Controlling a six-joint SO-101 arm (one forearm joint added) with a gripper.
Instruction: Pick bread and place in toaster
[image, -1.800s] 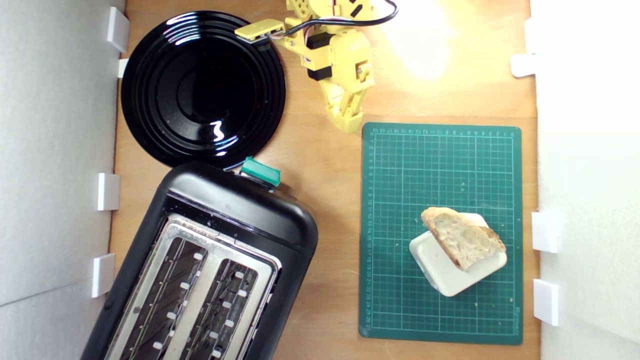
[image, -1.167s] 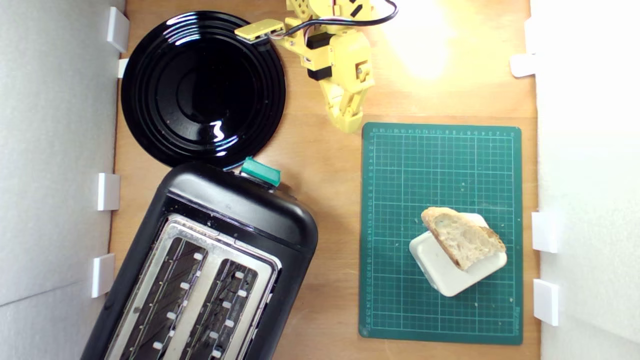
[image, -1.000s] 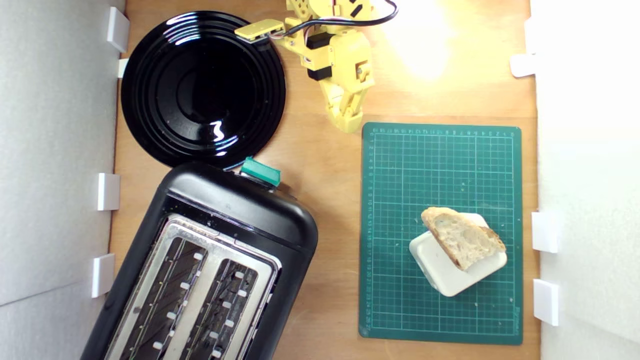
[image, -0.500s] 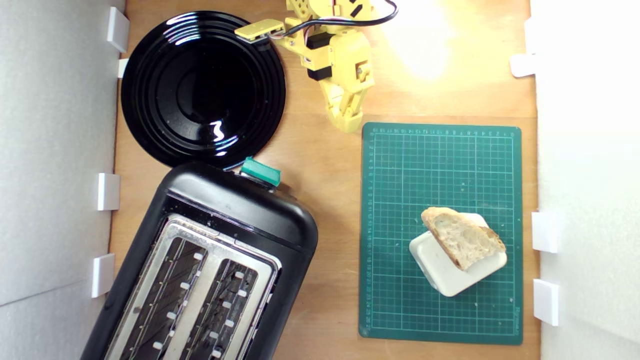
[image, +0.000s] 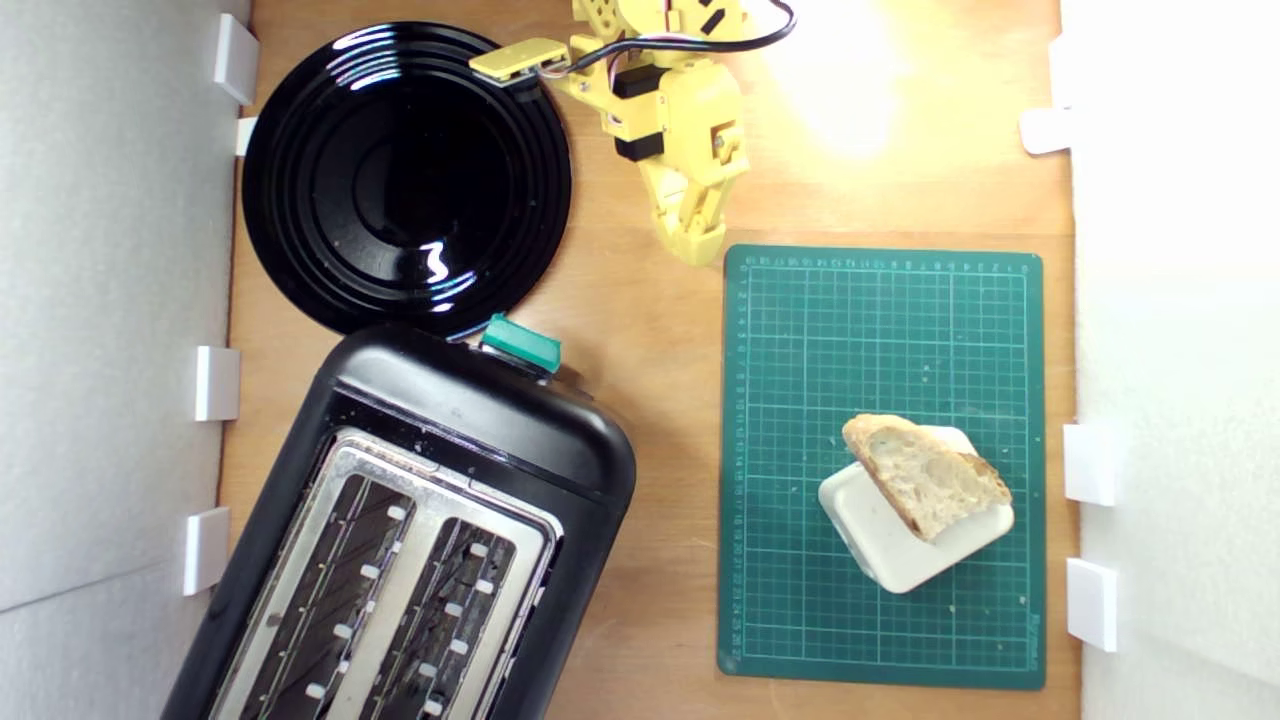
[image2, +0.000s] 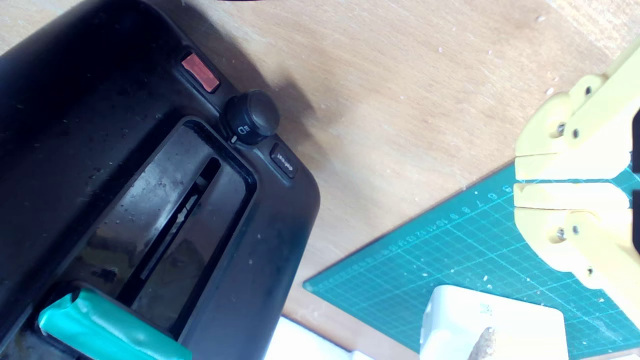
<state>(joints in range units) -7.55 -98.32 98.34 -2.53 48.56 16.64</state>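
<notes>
Right by the tip of the yellow gripper is the corner of the green mat, and that mat is the thing to find everything else by. The gripper's two jaws are pressed together with only a thin line between them, and they hold nothing. It hangs just off the mat's corner, over bare wooden table, so the job looks like it has not started yet. Further along the mat, near its far end from the gripper, sits a white block. The bread lies on top of that block, with one pointy end sticking out past the block's edge. I think the block lifts the bread up so the jaws can get around its sides more easily. Across the table from the mat, well apart from it, is the big black toaster with its green lever knob. Its two slots face up, empty, so bread could drop straight in. Beyond the toaster is a shiny black plate.
</notes>
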